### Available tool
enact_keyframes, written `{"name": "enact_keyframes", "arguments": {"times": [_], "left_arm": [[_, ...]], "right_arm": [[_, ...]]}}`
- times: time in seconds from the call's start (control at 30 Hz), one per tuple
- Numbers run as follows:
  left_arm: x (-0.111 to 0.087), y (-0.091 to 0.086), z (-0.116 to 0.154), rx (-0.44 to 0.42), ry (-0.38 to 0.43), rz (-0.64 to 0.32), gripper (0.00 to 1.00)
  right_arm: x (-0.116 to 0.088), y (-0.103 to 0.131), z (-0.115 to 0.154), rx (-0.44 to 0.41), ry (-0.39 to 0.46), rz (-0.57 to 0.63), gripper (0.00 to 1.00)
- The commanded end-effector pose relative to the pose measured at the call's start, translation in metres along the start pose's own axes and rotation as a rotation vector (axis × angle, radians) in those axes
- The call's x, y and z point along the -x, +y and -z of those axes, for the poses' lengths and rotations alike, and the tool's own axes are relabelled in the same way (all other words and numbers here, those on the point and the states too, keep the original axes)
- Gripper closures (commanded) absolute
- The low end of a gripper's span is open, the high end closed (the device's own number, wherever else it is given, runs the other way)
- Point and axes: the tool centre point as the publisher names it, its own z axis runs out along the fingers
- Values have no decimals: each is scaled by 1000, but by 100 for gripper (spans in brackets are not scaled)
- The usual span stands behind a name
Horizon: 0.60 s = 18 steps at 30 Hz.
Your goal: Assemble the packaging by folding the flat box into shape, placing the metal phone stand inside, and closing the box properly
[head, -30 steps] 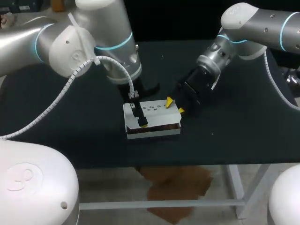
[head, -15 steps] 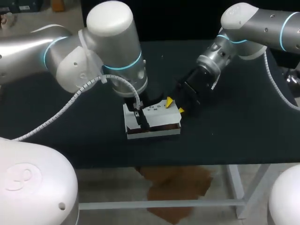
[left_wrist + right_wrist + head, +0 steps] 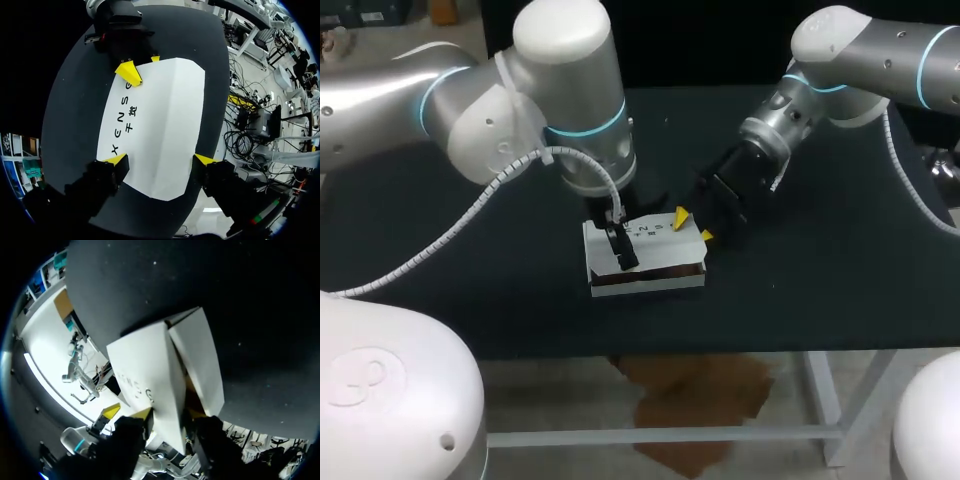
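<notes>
Closing the box (image 3: 165, 100): left gripper (image 3: 160, 160), spread above it, should press down; right gripper (image 3: 692, 226), at 3 o'clock, grip unclear.

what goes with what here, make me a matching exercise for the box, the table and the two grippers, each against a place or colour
Column one:
1. box
2. table
3. left gripper
4. right gripper

Column two:
a. at the box's right end
b. black, under everything else
c. white, lying between the two grippers
d. at the box's left end

Pairs: 1-c, 2-b, 3-d, 4-a
</notes>
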Motion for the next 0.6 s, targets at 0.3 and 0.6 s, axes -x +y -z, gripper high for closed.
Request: {"name": "enact_keyframes", "arguments": {"times": [0.3, 0.6], "left_arm": [[7, -6, -12, 43, -2, 12, 16], [8, -6, -16, 52, -21, 11, 16]], "right_arm": [[0, 1, -1, 0, -2, 0, 55], [0, 1, 0, 0, 0, 0, 55]]}}
